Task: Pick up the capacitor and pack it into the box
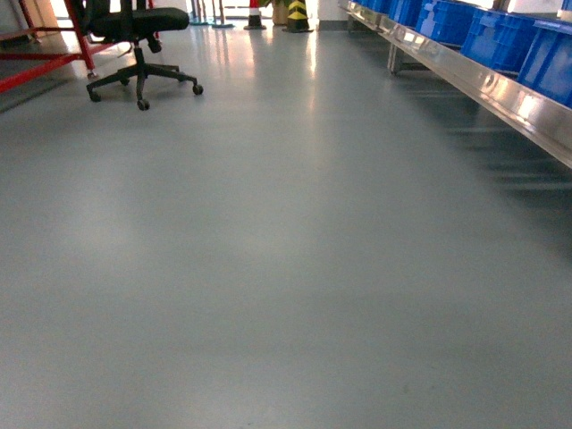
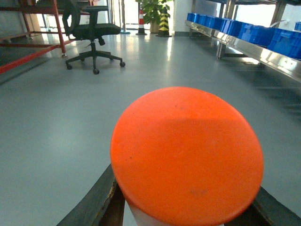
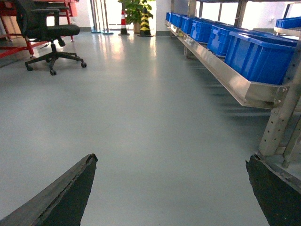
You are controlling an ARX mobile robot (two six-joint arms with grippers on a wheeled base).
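Note:
In the left wrist view, a capacitor with a round orange end face and a white body fills the middle. My left gripper is shut on it, with a dark finger against each side of the white body. In the right wrist view, my right gripper is open, its fingers spread wide over bare grey floor with nothing between them. Neither gripper shows in the head view. The box is out of view in all three views.
Grey glossy floor stretches ahead. A black office chair stands at the far left beside a red frame. A steel rack with several blue bins runs along the right. A striped cone stands far back.

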